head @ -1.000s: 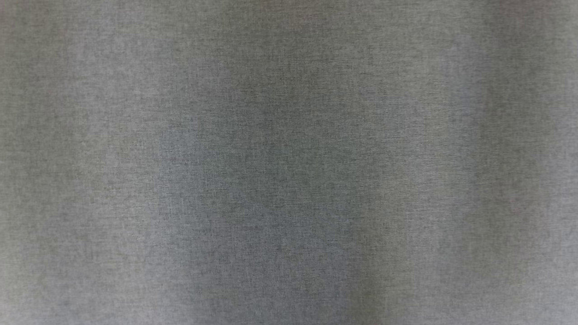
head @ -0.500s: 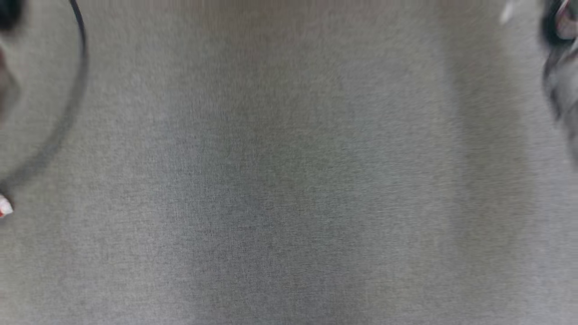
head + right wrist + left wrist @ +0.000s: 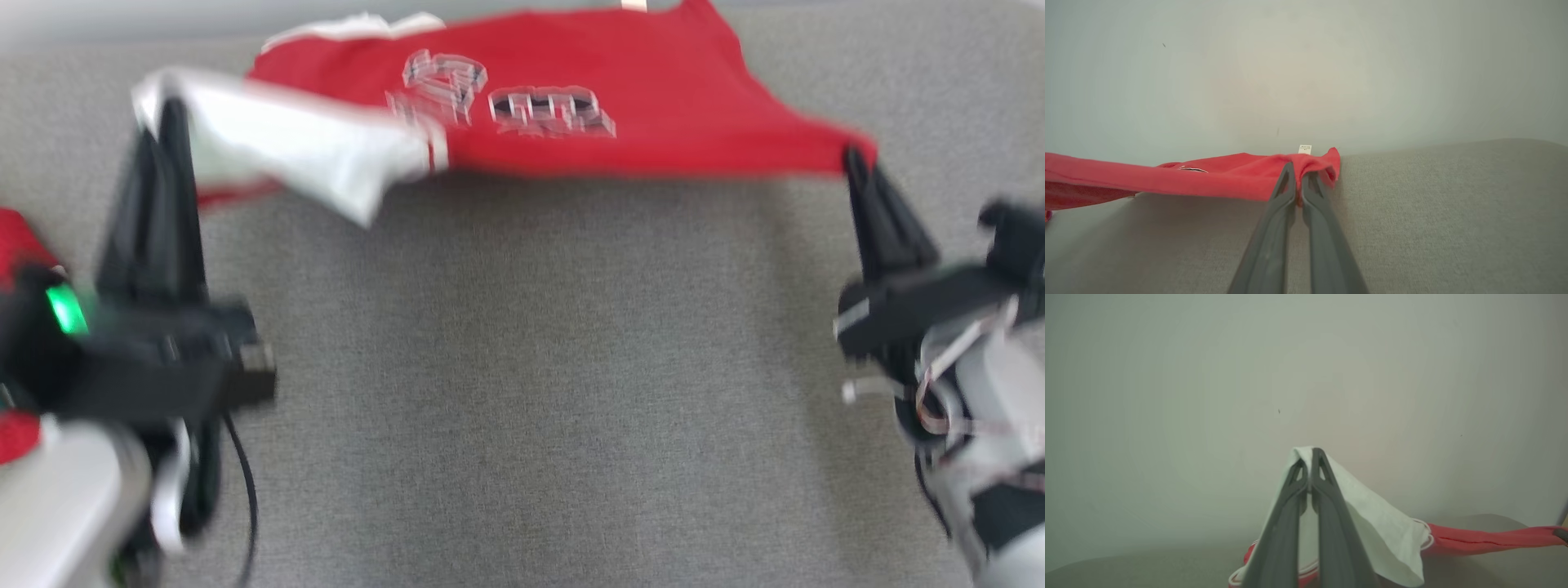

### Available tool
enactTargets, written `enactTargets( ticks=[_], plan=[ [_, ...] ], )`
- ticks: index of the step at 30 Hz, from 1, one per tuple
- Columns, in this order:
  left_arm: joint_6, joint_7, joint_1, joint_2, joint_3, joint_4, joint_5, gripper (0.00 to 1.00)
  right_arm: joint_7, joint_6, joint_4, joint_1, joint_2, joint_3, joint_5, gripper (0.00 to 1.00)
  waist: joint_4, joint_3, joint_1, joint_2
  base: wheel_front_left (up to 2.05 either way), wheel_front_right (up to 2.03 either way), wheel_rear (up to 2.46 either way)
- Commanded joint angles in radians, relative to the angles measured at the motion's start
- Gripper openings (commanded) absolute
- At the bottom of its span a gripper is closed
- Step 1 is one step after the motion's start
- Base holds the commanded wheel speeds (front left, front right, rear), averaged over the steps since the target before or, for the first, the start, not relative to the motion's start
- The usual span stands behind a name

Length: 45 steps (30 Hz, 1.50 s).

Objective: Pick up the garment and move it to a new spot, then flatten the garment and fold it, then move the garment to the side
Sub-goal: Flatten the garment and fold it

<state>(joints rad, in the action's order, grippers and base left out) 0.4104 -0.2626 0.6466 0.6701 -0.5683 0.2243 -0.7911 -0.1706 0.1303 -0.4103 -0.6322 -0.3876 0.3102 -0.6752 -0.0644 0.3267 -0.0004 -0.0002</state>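
Grey fabric surface under garment, pale wall behind.

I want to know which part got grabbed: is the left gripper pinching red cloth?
No, the left gripper has its jaws shut on the white sleeve of the red shirt.

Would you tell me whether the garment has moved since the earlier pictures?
Cannot tell: the head camera itself swung, so the grey surface gives no fixed mark for the garment.
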Motion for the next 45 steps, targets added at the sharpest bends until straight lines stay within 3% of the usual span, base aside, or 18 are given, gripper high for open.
enactTargets(
  ticks=[1, 5, 11, 21, 27, 35, 45],
  plan=[
    [0.013, -0.003, -0.080, -0.006, 0.009, 0.028, -0.002, 0.00, 0.015, 0.001, 0.031, 0.063, 0.008, -0.022, 0.015, 0.00, 0.003, -0.050, 0.0004, 0.0002, 0.00, 0.00, 0.00],
    [0.040, -0.003, -0.271, -0.041, 0.030, 0.073, 0.021, 0.00, 0.057, 0.001, 0.114, 0.221, 0.036, -0.085, 0.056, 0.00, 0.008, -0.089, 0.0004, 0.0002, 0.00, 0.00, 0.00],
    [0.032, -0.003, -0.471, -0.122, 0.056, 0.078, 0.039, 0.00, 0.108, 0.001, 0.183, 0.385, 0.065, -0.166, 0.108, 0.00, 0.018, -0.138, 0.0004, 0.0002, 0.00, 0.00, 0.00],
    [-0.061, -0.003, -0.725, -0.250, 0.061, -0.022, 0.081, 0.00, 0.178, 0.001, 0.254, 0.653, 0.137, -0.310, 0.190, 0.00, 0.047, -0.231, 0.0004, 0.0002, 0.00, 0.00, 0.00],
    [-0.111, -0.003, -0.814, -0.295, 0.067, -0.086, 0.099, 0.00, 0.207, 0.001, 0.277, 0.783, 0.163, -0.374, 0.254, 0.00, 0.068, -0.270, 0.0004, 0.0002, 0.00, 0.00, 0.00],
    [-0.173, -0.003, -0.827, -0.310, 0.091, -0.127, 0.120, 0.00, 0.248, 0.001, 0.272, 0.822, 0.191, -0.404, 0.313, 0.00, 0.074, -0.246, 0.0004, 0.0002, 0.00, 0.00, 0.00],
    [-0.236, 0.027, -0.649, -0.278, 0.068, -0.196, 0.185, 0.00, 0.294, 0.001, 0.259, 0.678, 0.193, -0.355, 0.301, 0.00, 0.015, -0.204, 0.0004, 0.0002, 0.00, 0.00, 0.00]
  ],
)
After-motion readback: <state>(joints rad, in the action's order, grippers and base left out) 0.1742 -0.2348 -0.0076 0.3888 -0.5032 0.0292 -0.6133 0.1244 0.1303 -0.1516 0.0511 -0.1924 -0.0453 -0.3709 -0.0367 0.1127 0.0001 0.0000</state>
